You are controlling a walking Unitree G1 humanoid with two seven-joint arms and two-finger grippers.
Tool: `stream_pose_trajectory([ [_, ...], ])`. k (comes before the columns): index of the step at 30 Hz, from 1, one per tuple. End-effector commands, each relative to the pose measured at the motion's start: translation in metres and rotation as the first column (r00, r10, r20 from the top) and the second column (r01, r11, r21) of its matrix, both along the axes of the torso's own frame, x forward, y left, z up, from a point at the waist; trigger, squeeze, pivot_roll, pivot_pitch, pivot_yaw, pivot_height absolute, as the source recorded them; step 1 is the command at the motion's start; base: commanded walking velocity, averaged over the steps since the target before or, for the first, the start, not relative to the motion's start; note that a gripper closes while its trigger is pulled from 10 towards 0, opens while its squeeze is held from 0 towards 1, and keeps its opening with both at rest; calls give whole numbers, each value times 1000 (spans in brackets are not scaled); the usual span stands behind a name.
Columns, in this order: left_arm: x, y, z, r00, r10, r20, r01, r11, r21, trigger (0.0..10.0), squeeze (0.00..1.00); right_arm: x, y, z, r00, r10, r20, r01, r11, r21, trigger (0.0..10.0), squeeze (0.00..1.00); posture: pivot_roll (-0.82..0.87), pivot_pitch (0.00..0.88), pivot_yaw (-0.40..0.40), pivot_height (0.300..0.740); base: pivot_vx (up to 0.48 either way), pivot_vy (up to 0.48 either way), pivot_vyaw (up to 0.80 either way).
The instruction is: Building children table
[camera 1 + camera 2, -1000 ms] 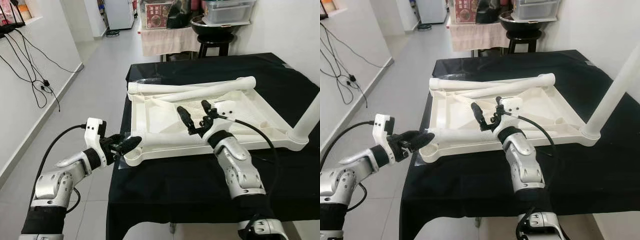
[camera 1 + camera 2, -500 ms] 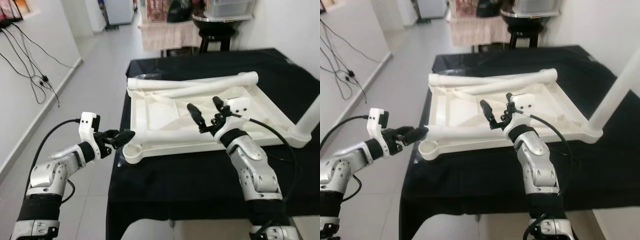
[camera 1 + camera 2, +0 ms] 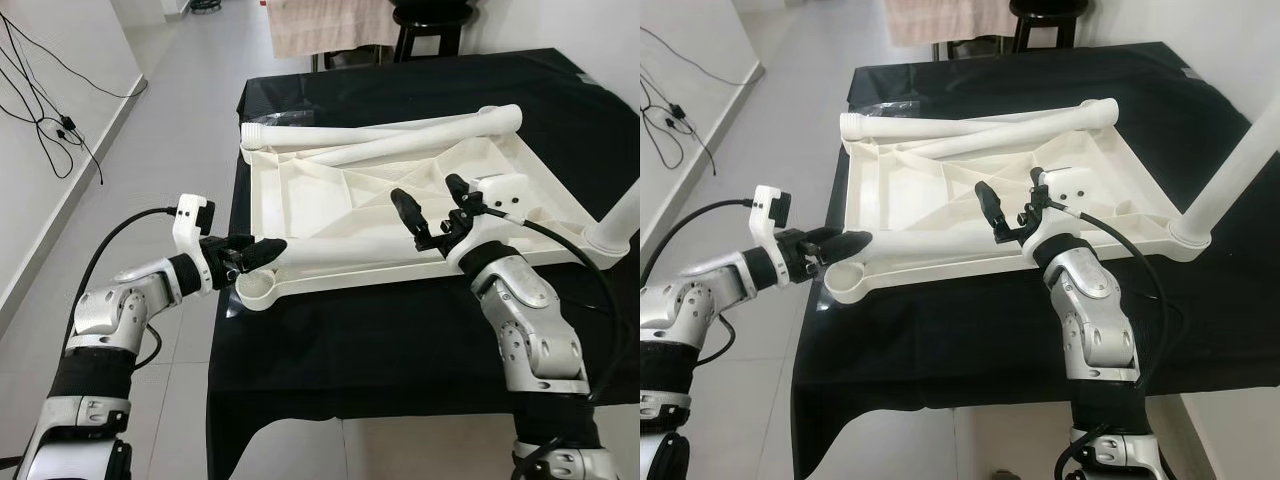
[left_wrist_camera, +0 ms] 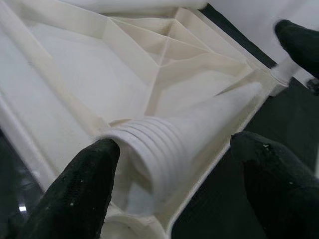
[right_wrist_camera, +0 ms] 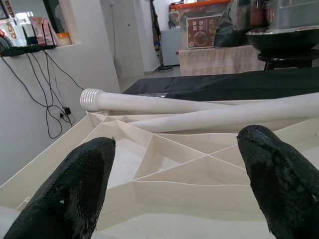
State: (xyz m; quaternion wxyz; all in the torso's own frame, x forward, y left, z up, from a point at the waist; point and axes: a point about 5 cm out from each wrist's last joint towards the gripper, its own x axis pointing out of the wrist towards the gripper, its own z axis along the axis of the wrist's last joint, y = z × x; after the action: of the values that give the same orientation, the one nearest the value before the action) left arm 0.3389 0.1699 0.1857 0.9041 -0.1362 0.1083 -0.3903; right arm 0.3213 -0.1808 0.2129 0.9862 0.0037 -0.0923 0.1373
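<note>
Because the white tabletop (image 3: 400, 200) lies upside down on the black table (image 3: 380, 330), its ribs and corner sockets face up, ready to receive legs. I have a loose leg (image 3: 330, 250) lying along its near edge, threaded end toward the socket (image 3: 258, 290) at 8 o'clock. My left gripper (image 3: 262, 252) reaches forward, fingers apart around that end, not clamped. My right gripper (image 3: 435, 205) hovers over the near rim at 5 o'clock, fingers wide apart, forearm raised
</note>
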Motion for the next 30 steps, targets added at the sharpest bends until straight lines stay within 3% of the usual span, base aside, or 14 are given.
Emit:
stream_pose_trajectory([
  [1, -1, 3, -1, 1000, -22, -21, 22, 1000, 16, 10000, 0, -3, 1, -1, 1000, 9, -7, -9, 1000, 3, 10000, 0, -216, 162, 45, 740, 0, 0, 0],
  [4, -2, 0, 2, 998, -59, -21, 60, 998, 14, 10000, 0, -4, 2, 0, 1000, 12, -10, -12, 1000, 3, 10000, 0, -214, 163, 46, 740, 0, 0, 0],
  [16, -6, -2, 7, 998, -61, -15, 60, 998, -36, 10000, 0, -4, 3, 1, 1000, 12, -22, -12, 1000, 7, 10000, 0, -203, 163, 44, 740, 0, 0, 0],
  [23, -14, -18, -6, 977, -192, -88, 190, 981, -30, 10000, 0, -4, 6, 4, 1000, 18, -19, -18, 1000, 14, 10000, 0, -208, 160, 46, 740, 0, 0, 0],
  [30, -5, -30, -10, 938, -308, -157, 306, 951, -39, 10000, 0, -5, 8, 6, 1000, 20, -16, -19, 1000, 18, 10000, 0, -215, 161, 49, 740, 0, 0, 0],
])
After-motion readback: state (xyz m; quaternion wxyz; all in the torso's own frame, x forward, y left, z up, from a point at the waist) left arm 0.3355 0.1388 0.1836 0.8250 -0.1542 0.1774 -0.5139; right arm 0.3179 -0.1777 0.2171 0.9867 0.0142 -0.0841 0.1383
